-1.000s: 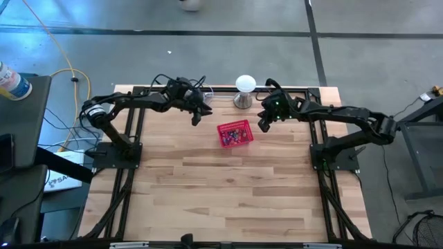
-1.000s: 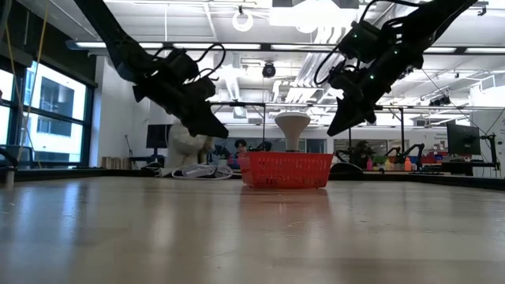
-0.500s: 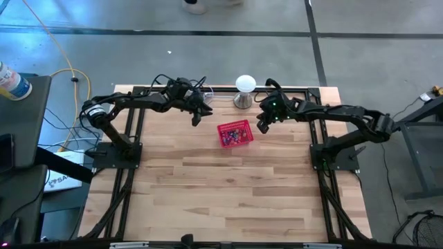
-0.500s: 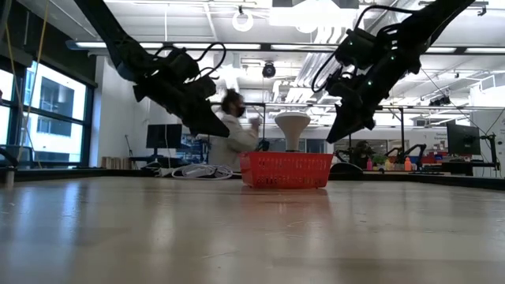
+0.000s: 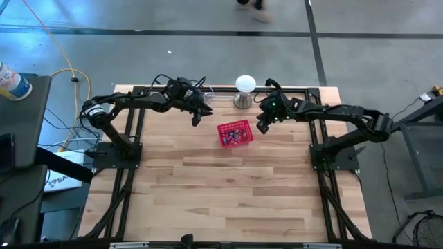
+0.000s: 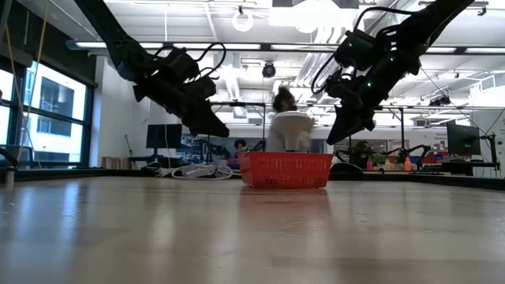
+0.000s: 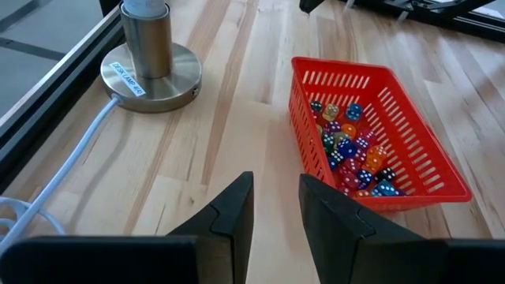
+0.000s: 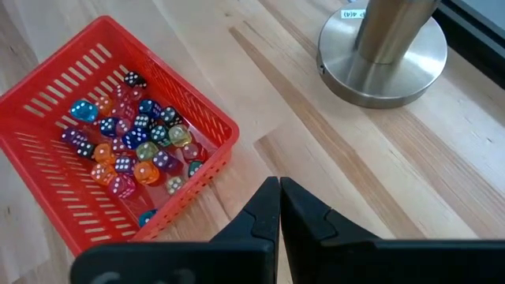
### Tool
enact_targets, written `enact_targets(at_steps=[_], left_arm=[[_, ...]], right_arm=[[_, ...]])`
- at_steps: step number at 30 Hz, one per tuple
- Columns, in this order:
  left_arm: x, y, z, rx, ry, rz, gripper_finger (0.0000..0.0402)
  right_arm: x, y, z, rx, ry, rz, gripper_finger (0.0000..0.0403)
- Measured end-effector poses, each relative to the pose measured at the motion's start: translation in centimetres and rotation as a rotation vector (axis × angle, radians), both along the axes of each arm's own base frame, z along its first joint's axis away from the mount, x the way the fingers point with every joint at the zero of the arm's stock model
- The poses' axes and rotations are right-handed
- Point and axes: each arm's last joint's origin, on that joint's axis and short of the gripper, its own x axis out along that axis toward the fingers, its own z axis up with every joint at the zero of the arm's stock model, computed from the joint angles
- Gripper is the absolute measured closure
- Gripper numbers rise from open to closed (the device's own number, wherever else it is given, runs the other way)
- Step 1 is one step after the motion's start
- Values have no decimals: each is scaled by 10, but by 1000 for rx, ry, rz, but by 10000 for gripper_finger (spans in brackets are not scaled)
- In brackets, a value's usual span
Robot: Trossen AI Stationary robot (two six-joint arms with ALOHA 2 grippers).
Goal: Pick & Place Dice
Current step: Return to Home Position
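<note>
Having nothing pinched, lift the left gripper (image 5: 196, 117), fingers (image 7: 233, 211) a slit apart, straight up from beside the red mesh basket (image 7: 418, 150), and only then swing it home. Leave the dice (image 7: 347, 150) heaped inside, untouched; steer wide of the lamp base (image 7: 150, 67). Same for the right gripper (image 5: 262, 126), fingers pressed together and empty, just off the basket's other side: up first, slow, no clipping the rim.

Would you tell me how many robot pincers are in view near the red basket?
2. The left pincer hangs above the table on one side of the red mesh basket, slightly open; the right pincer hangs on the opposite side, shut. Both are empty.
</note>
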Motion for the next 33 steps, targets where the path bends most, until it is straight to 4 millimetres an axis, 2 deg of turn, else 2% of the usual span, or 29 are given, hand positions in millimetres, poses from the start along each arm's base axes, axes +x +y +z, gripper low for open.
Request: enact_targets(at_steps=[10,12,17,22,27,30,33], left_arm=[[-1,0,-2,-22,16,11,303],[-2,0,-3,-55,31,43,303],[-21,-4,8,-165,118,110,303],[-57,-32,39,-231,226,110,303],[-83,-73,70,-167,177,56,303],[-97,-95,76,-58,114,82,303],[-111,-115,70,-3,36,117,303]], right_arm=[[0,0,0,-2,3,-7,401],[-1,-1,0,0,6,-60,401],[-5,12,-1,-20,112,-145,401],[-3,44,9,-20,110,-93,401],[4,94,27,-154,34,-3,401],[-2,128,40,-265,-26,44,401],[-12,156,53,-294,-108,114,401]])
